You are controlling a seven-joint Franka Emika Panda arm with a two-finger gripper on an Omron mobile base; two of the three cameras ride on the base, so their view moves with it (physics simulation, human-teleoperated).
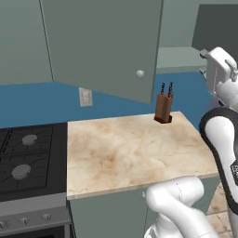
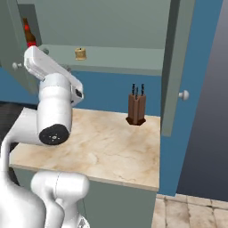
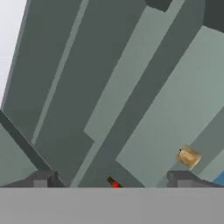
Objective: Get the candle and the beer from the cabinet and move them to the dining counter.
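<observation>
The grey-green cabinet (image 2: 120, 60) stands open above the worktop. On its shelf sits the candle (image 2: 80, 54), a tiny tan cylinder, with the beer (image 2: 29, 35), a dark brown bottle with a red label, at the far left behind my arm. In the hand view my gripper (image 3: 113, 179) is open, its fingertips (image 3: 43, 179) wide apart and nothing between them. It points into the cabinet (image 3: 131, 87), where the candle (image 3: 188, 156) lies to the right and a bit of the beer (image 3: 113, 183) shows between the tips. The dining counter is out of view.
A brown knife block (image 2: 136, 109) stands at the back of the marble worktop (image 2: 102, 147), in front of the blue backsplash. The open cabinet doors (image 1: 107, 46) (image 2: 176, 67) hang out over the worktop. A black stove (image 1: 28, 158) lies to the left.
</observation>
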